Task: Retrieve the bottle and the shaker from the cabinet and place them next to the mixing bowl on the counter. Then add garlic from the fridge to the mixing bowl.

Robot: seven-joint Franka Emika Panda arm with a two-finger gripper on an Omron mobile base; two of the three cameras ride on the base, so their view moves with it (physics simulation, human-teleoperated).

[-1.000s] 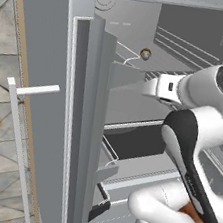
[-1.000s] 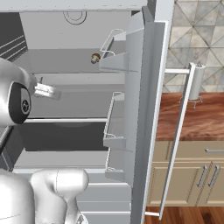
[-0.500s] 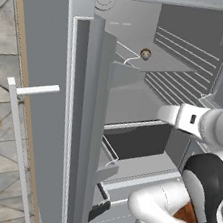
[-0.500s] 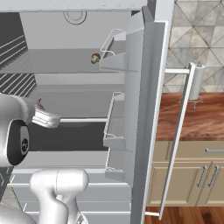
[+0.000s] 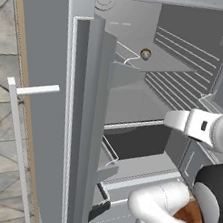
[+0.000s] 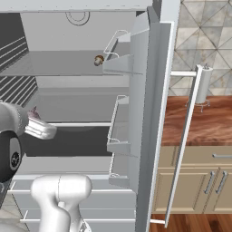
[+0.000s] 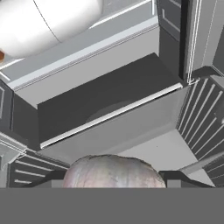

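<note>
A pale, pink-tinged garlic (image 7: 113, 171) bulb sits between my two dark fingertips (image 7: 175, 177) at the bottom of the hand view. My gripper (image 7: 113, 180) is shut on it. From the right base view the garlic (image 6: 34, 113) shows as a small pinkish lump at the end of my white hand, inside the open fridge and just above the dark drawer (image 6: 72, 140). My white hand (image 5: 197, 125) hangs in front of the middle shelf in the left base view. The bottle, the shaker and the mixing bowl are out of view.
Both fridge doors stand open, with door bins on the left (image 5: 121, 74) and the right (image 6: 120, 136). A small round brownish item (image 5: 145, 53) lies on the upper shelf. A wooden counter (image 6: 204, 127) with a paper towel holder (image 6: 202, 84) is right of the fridge.
My hand has come out from below the upper shelf and drawn back toward the base, now level with the lower shelf and drawer. The garlic stays in the grip.
</note>
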